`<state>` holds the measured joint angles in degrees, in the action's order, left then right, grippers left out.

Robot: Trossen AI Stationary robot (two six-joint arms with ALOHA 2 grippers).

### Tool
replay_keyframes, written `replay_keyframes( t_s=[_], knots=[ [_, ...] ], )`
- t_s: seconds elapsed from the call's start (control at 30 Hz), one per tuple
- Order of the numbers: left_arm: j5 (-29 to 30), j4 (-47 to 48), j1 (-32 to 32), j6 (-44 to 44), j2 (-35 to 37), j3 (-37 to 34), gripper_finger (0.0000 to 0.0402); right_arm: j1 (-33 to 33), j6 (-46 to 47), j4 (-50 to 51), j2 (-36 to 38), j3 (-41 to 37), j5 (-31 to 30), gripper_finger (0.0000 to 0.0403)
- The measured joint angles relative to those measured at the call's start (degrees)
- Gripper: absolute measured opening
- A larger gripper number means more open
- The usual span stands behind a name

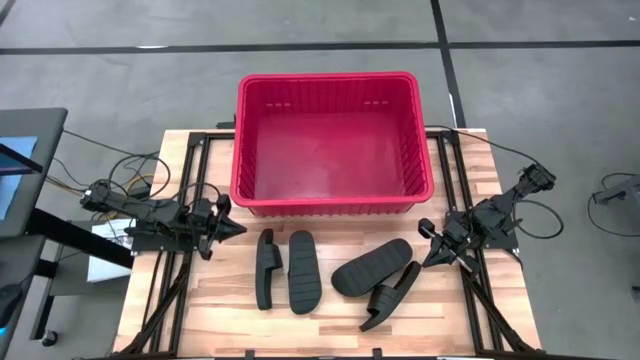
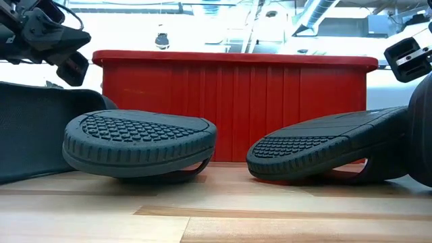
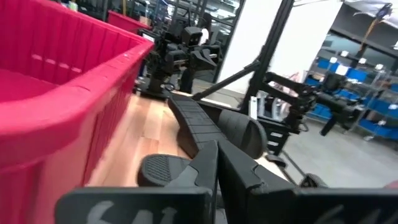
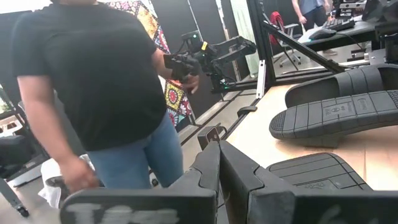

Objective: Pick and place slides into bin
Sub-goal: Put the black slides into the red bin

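A robotics lab or workshop in an industrial hall. The wooden table (image 1: 330,320) stands on a grey concrete floor (image 1: 120,90) marked with dark lines. At 9 o'clock sits a monitor (image 1: 15,165). Beyond are blue storage racks (image 3: 367,74), ceiling ducts (image 2: 324,13), an office chair (image 4: 283,31), and a person (image 4: 93,93) standing by.

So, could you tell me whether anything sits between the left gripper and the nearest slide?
Nothing visible: bare wooden table separates the shut left gripper from the nearest matte black rubber slide.
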<state>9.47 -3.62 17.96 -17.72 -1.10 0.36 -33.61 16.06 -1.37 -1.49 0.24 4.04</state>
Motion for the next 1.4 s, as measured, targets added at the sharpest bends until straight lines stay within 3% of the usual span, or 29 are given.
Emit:
replay_keyframes(
  t_s=[0.33, 0.53, 0.7, 0.87, 1.13, 1.4],
  knots=[
    [-0.97, 0.04, 0.02, -3.15, -0.02, 0.00, 0.0000, 0.00, -0.01, 0.00, 0.01, -0.01, -0.01, 0.0000],
    [-9.03, -0.99, 0.03, -4.69, 0.00, 0.95, 0.0000, 0.00, -0.01, 0.00, 0.00, 0.00, 0.00, 0.0000],
    [-7.74, -0.74, 0.04, -1.47, 0.03, 8.46, 0.0000, 0.00, 0.01, 0.00, 0.01, 0.00, 0.01, 0.0000],
    [-3.24, 14.35, 0.04, 2.31, -2.60, 19.42, 0.0000, 0.00, 0.01, 0.00, 0.00, -0.01, 0.01, 0.0000],
    [-0.16, 28.03, 0.07, 3.25, -19.99, 33.61, 0.0000, 0.00, 0.01, 0.00, 0.01, 0.00, 0.01, 0.0000],
    [-4.15, 39.92, 0.62, 5.97, -40.23, 48.32, 0.0000, 0.00, 0.01, 0.00, 0.01, -0.01, 0.01, 0.0000]
  ],
)
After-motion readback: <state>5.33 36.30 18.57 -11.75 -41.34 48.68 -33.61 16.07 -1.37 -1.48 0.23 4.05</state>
